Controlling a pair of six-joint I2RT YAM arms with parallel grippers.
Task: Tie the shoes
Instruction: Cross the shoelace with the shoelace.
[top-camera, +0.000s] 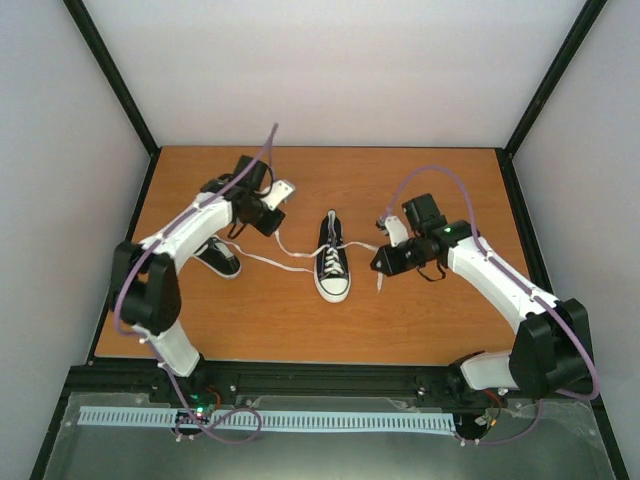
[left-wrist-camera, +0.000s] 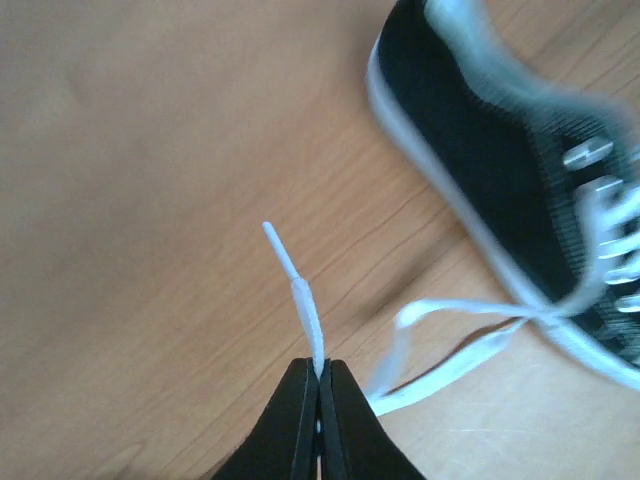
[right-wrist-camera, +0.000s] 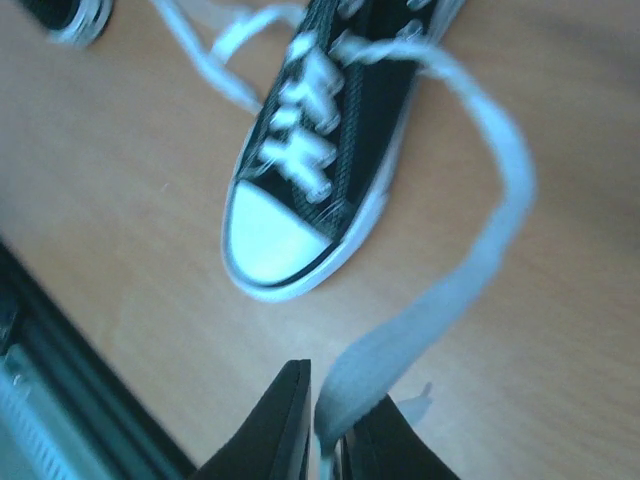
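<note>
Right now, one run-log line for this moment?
left claw: shut on left lace tip | right claw: just opening around right lace | centre sneaker: upright, untied | second sneaker: to its left, not gripped

Canvas shoe (right-wrist-camera: 330, 150), cloth lace (right-wrist-camera: 500, 200), matt wood table (top-camera: 450, 310).

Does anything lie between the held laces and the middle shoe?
Nothing visible does. The left tool pinches a white lace of the black canvas sneaker, and the right tool is just opening around the other; the other sneaker lies aside, left.
</note>
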